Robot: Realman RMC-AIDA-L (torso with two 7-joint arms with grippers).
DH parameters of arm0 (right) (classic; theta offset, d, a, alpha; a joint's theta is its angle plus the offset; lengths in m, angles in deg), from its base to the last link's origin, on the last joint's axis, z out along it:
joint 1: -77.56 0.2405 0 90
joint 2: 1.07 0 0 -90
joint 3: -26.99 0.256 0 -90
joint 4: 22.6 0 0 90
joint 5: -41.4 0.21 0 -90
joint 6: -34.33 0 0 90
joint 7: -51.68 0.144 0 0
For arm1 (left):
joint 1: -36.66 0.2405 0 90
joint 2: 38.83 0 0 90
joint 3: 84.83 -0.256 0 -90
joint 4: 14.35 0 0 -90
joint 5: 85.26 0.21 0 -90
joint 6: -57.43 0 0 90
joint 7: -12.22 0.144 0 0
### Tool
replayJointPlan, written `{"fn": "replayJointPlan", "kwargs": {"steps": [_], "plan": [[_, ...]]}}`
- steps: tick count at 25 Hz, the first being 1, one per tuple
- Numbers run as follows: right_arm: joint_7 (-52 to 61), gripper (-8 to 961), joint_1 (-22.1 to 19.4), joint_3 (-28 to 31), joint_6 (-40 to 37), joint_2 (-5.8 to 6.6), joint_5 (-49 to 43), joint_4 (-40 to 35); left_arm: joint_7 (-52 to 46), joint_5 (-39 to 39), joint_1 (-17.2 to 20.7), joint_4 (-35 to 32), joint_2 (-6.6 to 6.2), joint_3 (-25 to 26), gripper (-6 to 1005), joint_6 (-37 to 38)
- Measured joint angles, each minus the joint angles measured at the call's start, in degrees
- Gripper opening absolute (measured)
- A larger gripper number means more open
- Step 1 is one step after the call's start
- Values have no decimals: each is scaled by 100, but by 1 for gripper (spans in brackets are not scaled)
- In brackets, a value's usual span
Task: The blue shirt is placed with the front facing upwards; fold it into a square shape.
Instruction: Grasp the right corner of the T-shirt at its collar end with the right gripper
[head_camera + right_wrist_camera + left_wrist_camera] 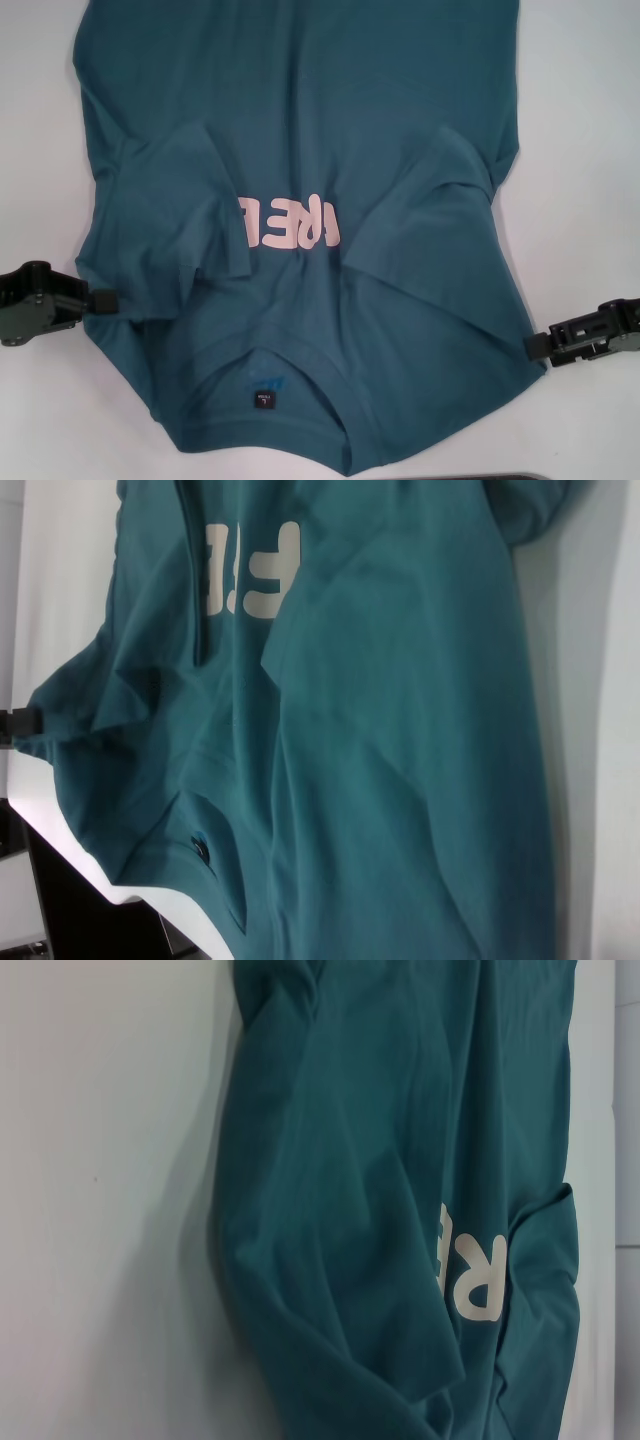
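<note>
Your T-shirt [300, 200] lies mid-table, collar at the near edge, sleeves folded in, long axis running away from you. Left gripper [100, 300] touches its left shoulder edge; right gripper [535, 345] sits at the right shoulder corner. Left is closed on the cloth; can't tell finger state on the right.

I seem to be working at a bare test bench in a lab or robot workspace, not a home. A plain white, smooth counter [590, 150] fills everything before me, spotless and evenly lit. Over it lies only a large teal-blue cotton T-shirt [400, 330], spread out as a test piece. At the near edge the counter ends against a dark, black frame [90, 930].
</note>
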Motion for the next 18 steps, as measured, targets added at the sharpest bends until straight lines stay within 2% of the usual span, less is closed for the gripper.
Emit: {"fn": "replayJointPlan", "kwargs": {"steps": [18], "plan": [[122,729,104,-183,154,-91,-99,8,0,-37,0,0,0,2,32,-7]]}}
